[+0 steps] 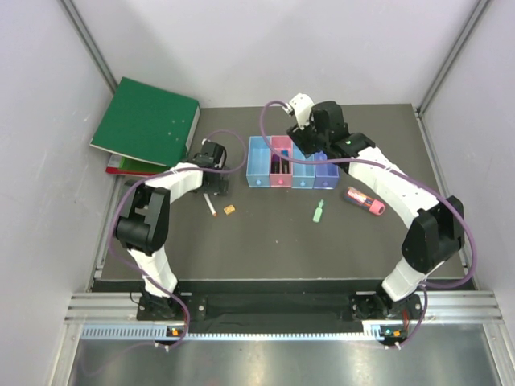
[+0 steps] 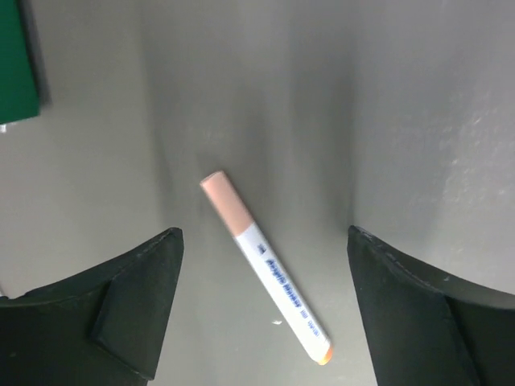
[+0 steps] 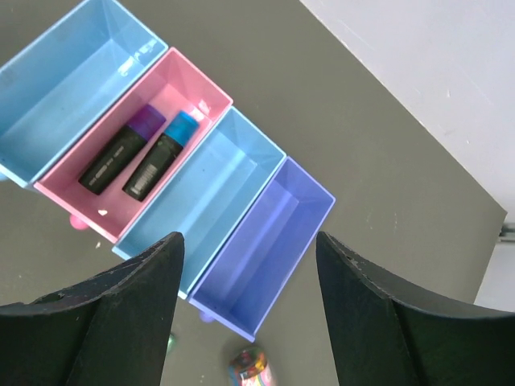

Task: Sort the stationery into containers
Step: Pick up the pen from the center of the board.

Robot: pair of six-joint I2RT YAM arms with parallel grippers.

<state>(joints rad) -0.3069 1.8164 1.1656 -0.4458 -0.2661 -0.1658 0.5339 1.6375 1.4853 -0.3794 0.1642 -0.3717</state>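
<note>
The white-and-black left arm (image 1: 165, 193) folds sharply at its elbow and points its black two-finger left gripper (image 2: 263, 241) downward, jaws spread wide and gripping nothing — while the white-and-black right arm (image 1: 386, 181) stretches far forward, its black two-finger right gripper (image 3: 249, 241) tilted well off straight down, jaws apart.

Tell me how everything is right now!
Left gripper: open, above the white pen.
Right gripper: open, empty.
White pen: capped, lying on table.
Pink bin: holds two markers.
Left blue bin: empty.
Middle blue bin: empty.
Purple bin: empty.
Green piece: loose on table.
Pink-red tube: loose on table.
</note>
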